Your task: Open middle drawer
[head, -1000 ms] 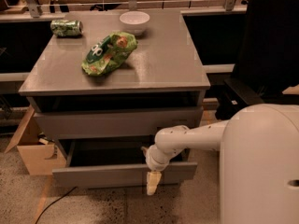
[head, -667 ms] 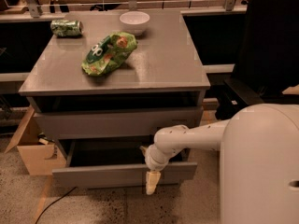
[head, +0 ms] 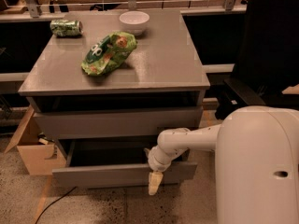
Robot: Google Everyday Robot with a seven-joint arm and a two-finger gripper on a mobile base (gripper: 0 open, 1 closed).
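Note:
The middle drawer (head: pixel 103 175) of the grey cabinet stands pulled out. Its flat grey front faces me and its dark box interior shows behind it. My gripper (head: pixel 154 183) hangs at the drawer's front panel, right of its middle, reaching over the top edge, with its cream tip pointing down in front of the panel. My white arm (head: pixel 187 141) comes in from the right. The drawer front above it (head: pixel 117 123) is pushed in. Whatever lies below the open drawer is hidden by it.
On the cabinet top (head: pixel 173 64) lie a green chip bag (head: pixel 108 54), a green can (head: pixel 66 27) and a white bowl (head: pixel 134 20). A cardboard box (head: pixel 32 153) sits left of the cabinet. A black chair (head: pixel 266 55) stands on the right. A cable (head: pixel 51 204) runs across the floor.

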